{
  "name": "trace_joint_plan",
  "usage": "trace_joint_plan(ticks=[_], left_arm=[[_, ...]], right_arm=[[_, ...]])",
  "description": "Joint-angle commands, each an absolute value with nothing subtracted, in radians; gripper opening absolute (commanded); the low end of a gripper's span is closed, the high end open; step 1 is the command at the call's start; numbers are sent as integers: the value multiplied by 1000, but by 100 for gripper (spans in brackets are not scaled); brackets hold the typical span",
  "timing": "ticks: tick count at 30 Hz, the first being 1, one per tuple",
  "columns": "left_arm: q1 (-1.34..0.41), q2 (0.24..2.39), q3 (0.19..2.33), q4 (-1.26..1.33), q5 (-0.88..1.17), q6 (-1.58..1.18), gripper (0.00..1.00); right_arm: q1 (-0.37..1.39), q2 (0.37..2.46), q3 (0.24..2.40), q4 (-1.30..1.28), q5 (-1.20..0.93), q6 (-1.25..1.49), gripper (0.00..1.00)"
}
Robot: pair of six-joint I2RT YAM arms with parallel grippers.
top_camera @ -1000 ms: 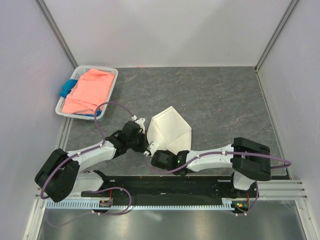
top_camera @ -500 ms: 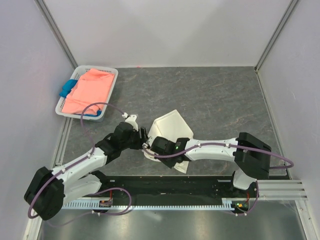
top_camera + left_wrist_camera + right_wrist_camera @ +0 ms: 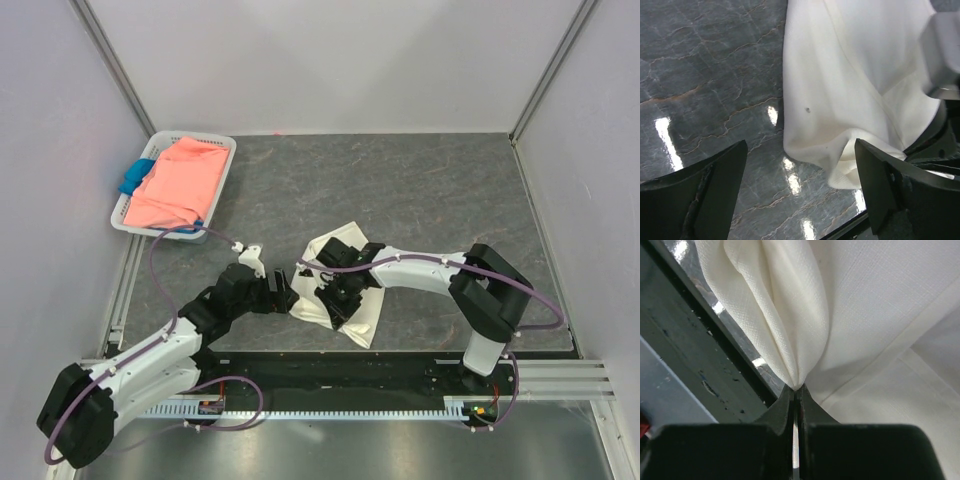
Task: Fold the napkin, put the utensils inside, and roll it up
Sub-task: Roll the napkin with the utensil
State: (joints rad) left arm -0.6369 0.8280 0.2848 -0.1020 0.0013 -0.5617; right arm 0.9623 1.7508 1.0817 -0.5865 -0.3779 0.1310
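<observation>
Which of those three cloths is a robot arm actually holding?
The off-white napkin: the right arm's jaws pinch it. The pink cloth and blue cloth lie in the basket.

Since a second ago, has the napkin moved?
Yes. The napkin has been drawn nearer the black base rail, its near corner almost reaching it, pinched by the right end effector.

Napkin (image 3: 360, 320) near-centre on the table (image 3: 430, 190), basket (image 3: 224, 175) of cloths (image 3: 180, 185) well apart at far left

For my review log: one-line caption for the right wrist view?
Right gripper shut on a bunched fold of the white napkin.
</observation>
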Motion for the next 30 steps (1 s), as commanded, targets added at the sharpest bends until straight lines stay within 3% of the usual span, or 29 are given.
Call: trace_joint_plan(ticks=[1, 17, 23, 30], left_arm=[[-638, 782, 253, -3, 46, -584, 97], [-638, 937, 270, 113, 35, -538, 96], [-638, 1014, 281, 163, 26, -506, 86], [-640, 1084, 293, 190, 17, -489, 66]], right_arm=[[910, 1792, 1097, -563, -603, 89, 0], [793, 1919, 1086, -525, -810, 31, 0], [779, 1928, 1078, -519, -825, 23, 0], [769, 1928, 1080, -520, -836, 21, 0]])
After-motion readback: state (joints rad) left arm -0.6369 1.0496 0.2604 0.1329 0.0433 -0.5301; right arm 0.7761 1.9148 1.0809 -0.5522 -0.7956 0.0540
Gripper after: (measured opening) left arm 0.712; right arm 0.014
